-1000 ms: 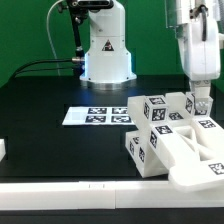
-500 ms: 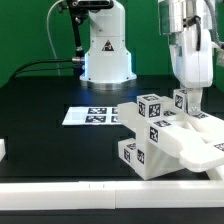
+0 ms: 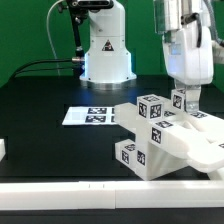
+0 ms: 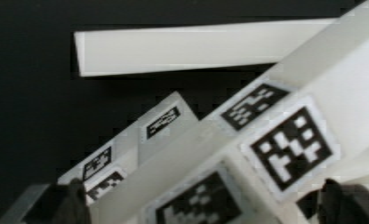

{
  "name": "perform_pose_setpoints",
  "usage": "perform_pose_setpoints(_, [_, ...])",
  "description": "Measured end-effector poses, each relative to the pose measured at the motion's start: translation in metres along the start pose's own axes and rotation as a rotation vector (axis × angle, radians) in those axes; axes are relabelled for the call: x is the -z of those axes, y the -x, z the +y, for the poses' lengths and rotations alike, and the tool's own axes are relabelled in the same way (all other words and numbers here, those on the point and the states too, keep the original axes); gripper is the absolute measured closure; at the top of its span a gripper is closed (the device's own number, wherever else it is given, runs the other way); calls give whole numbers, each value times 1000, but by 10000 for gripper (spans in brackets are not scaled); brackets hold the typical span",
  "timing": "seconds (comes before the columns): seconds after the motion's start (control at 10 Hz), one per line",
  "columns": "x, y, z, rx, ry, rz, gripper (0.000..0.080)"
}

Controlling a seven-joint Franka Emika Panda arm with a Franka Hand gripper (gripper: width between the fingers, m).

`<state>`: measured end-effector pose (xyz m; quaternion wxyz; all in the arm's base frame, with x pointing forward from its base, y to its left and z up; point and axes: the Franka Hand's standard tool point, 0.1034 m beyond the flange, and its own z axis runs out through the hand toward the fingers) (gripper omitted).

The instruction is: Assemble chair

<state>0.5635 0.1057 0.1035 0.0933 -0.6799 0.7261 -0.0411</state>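
The chair (image 3: 165,135) is sitting on the black table (image 3: 50,110) toward the exterior view's right, beside the marker board (image 3: 95,116). The gripper (image 3: 189,103), jaws spread wide, is straddling an upper block. Likely rigid, light, slick plastic; flat parallel block faces suit gripping.

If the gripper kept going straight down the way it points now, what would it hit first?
Most likely the chair: the open gripper points down at its tagged white blocks, which fill the wrist view between the fingertips. Exact contact point unclear.

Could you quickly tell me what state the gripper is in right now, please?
Gripper: open, jaws wide, standing over the chair with a tagged part between the fingers; no closed grip shows.
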Motion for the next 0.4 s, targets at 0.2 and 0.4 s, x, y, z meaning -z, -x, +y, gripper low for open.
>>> perform_pose_setpoints(0.2, [22,5,-13,14,-26,-27,151])
perform_pose_setpoints(0.4, [30,5,-17,19,-40,-35,151])
